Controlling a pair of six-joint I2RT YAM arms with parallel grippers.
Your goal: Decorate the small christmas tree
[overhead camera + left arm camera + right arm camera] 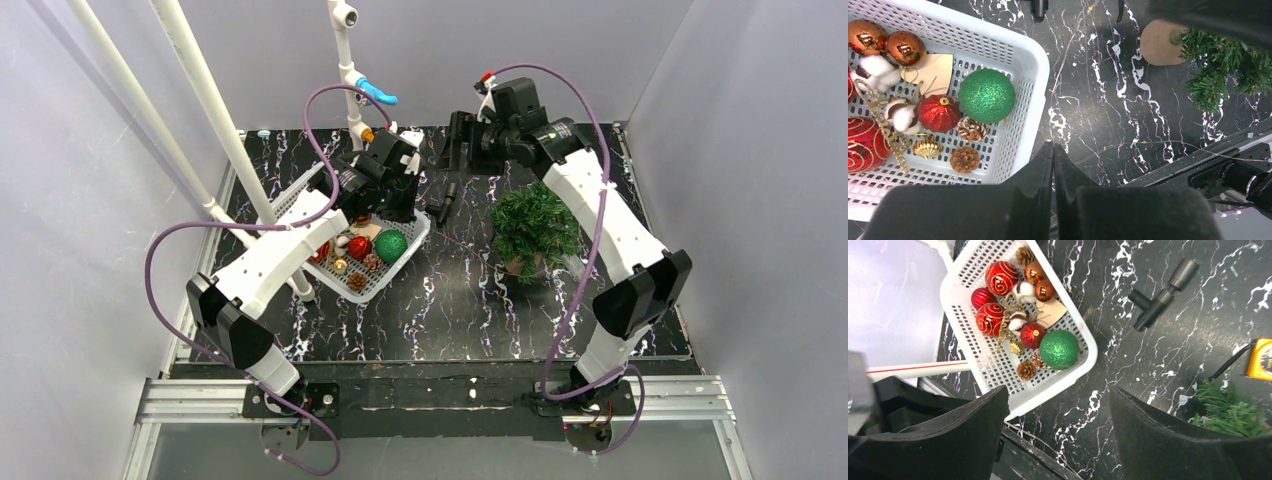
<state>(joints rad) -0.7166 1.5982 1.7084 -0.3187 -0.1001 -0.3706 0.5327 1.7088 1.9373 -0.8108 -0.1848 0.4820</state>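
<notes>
Left tool (pixel 1053 150) together at the white basket (pixel 1035 65) rim; right tool (pixel 1058 395) apart, empty. I judge picking pending: next, lift the green ball ornament (pixel 987 96) to the small christmas tree (pixel 535 228).

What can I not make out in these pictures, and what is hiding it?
1. Top view: the left arm covers much of the white basket, so part of its contents is hidden.
2. Left wrist view: the small christmas tree is cut off by the right edge and a dark arm above.
3. Left wrist view: the left gripper is shut; whether it pinches the thin wire is too small to tell.
</notes>
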